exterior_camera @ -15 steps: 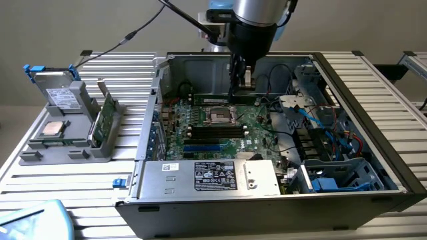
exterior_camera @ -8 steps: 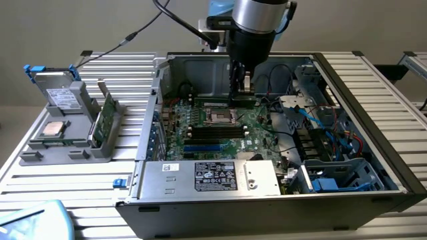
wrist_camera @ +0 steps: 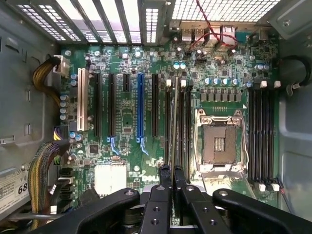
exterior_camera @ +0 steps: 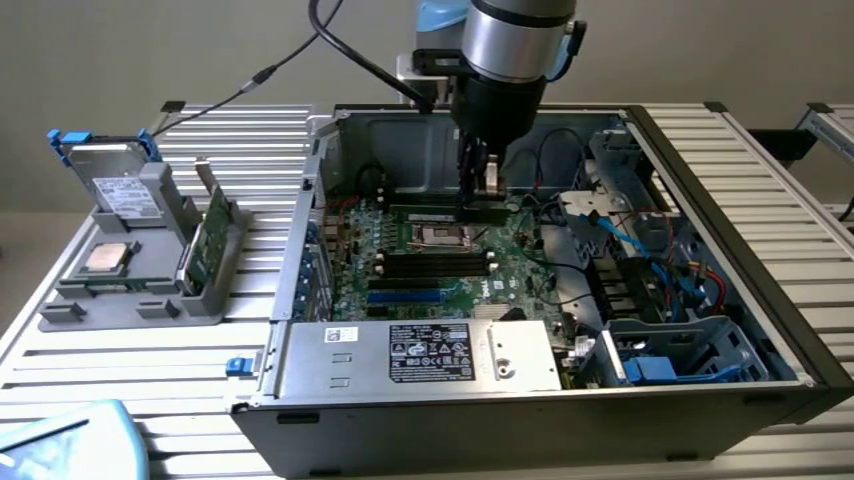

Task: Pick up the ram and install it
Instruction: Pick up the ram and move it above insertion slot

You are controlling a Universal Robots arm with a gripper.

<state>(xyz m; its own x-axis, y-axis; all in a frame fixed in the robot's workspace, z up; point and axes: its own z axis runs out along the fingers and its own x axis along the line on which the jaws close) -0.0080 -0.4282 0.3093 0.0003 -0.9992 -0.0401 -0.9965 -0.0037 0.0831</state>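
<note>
Open tower case (exterior_camera: 507,430) on a slatted table (exterior_camera: 120,370), side panel off, and I come in from above. Room is tight. The power supply (exterior_camera: 320,370) blocks the near edge, a drive cage (exterior_camera: 667,355) with blue and red cables fills the exterior view's right, and the rear wall with its vent grille (wrist_camera: 224,9) closes the left. On the board the CPU socket (wrist_camera: 218,141) sits just beside the slot bank I'm over. Black expansion slots and one blue slot (wrist_camera: 140,109) are on that bank's other side. A second bank of memory slots (wrist_camera: 263,136) lies beyond the socket, near the case wall. A yellow-black cable bundle (wrist_camera: 41,170) hugs the opposite wall, well apart from me. My pincer (wrist_camera: 171,178) is nearly closed, fingers (wrist_camera: 161,195) a thin gap apart, and the ram (wrist_camera: 173,122) runs edge-on between them, pinched. It stands on edge, lined up along the slots next to the socket; it's not seated yet. From the exterior view my pincer (exterior_camera: 478,200) is still above the board, with the ram (exterior_camera: 434,213) long and level under it. Writing: the power supply label (exterior_camera: 430,352) is black with white print, too small to read. A pale sticker (wrist_camera: 19,187) by the wall shows "68". White board lettering (wrist_camera: 148,178) by my finger looks like DELL. A grey holder (exterior_camera: 134,270) on the exterior view's left carries an upright green card (exterior_camera: 203,240), well apart.
</note>
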